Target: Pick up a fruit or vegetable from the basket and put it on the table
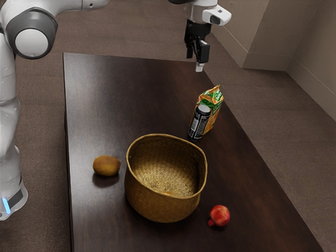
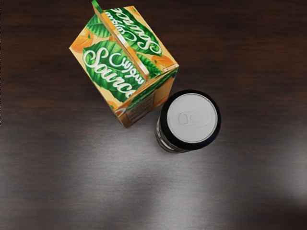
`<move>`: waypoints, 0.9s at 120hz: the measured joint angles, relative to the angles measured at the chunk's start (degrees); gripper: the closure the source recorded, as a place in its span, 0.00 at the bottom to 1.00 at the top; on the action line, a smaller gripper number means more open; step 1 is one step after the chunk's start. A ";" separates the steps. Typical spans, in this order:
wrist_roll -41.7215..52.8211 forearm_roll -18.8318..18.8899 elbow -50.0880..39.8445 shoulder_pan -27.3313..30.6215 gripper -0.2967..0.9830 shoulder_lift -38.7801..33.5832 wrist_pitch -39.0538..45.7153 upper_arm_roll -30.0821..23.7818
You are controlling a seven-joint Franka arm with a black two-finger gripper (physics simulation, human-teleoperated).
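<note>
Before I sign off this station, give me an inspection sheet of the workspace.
Surface: dark wood-look table, shiny, no spill seen.
Job's things: woven basket upright, orange patch low inside, too unclear to name; brownish roundish produce and red fruit on the table, on opposite sides of it.
Clutter: orange-and-green carton and black can, both upright, close together.
Gripper: gripper raised, open, nothing held.
Cables: nothing seen.
Surroundings: brown floor, plain wall.
</note>
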 joint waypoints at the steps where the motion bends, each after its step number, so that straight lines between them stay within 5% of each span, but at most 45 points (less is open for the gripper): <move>1: 0.01 0.00 0.00 0.01 0.23 0.00 0.00 0.00; 16: 0.08 -0.20 0.16 0.12 0.23 -0.03 -0.10 0.14; 31: 0.12 -0.02 13.20 0.79 0.23 -1.28 -5.34 -0.17; 53: 0.26 0.20 15.46 14.84 0.23 -1.99 -11.94 -15.16; 66: 0.31 0.29 14.74 17.51 0.23 -1.50 -13.91 -20.15; 82: 0.35 0.26 14.52 14.73 0.23 -0.79 -15.24 -25.03; 108: 0.34 0.50 13.76 -4.31 0.23 -0.33 -16.09 -26.40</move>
